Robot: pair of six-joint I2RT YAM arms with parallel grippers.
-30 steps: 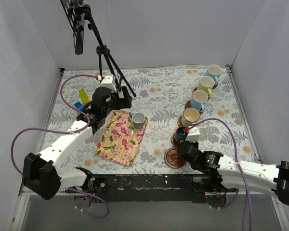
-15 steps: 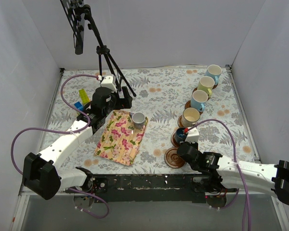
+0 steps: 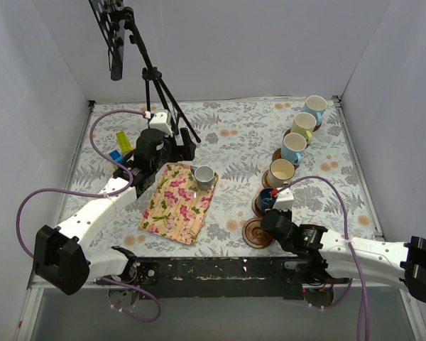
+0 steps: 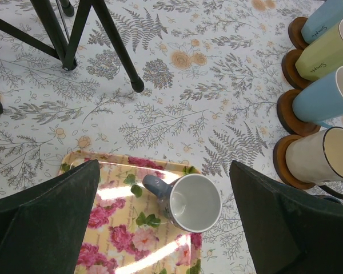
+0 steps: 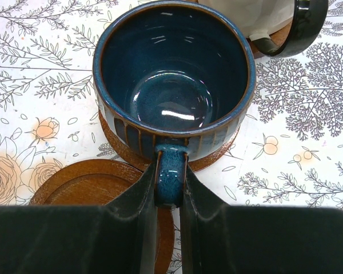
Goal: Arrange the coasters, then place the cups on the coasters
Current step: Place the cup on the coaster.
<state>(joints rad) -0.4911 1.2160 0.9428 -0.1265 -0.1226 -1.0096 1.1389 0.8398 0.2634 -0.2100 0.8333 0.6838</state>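
Pinching the handle of the navy cup (image 5: 174, 80), the right gripper (image 5: 170, 174) is holding it on one coaster (image 5: 121, 149) beside one bare coaster (image 5: 83, 185); four cups (image 4: 308, 160) are sitting on four more coasters (image 4: 281, 114). The left gripper (image 4: 164, 171) is gaping over a sixth cup (image 4: 191, 202) on the tray (image 4: 117, 231).

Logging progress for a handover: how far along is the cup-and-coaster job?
Done: four cups stand on coasters in the right-hand row. In hand: the right fingers pinch the navy cup by its handle, over a fifth coaster. Left: the grey cup on the floral tray needs the empty coaster.
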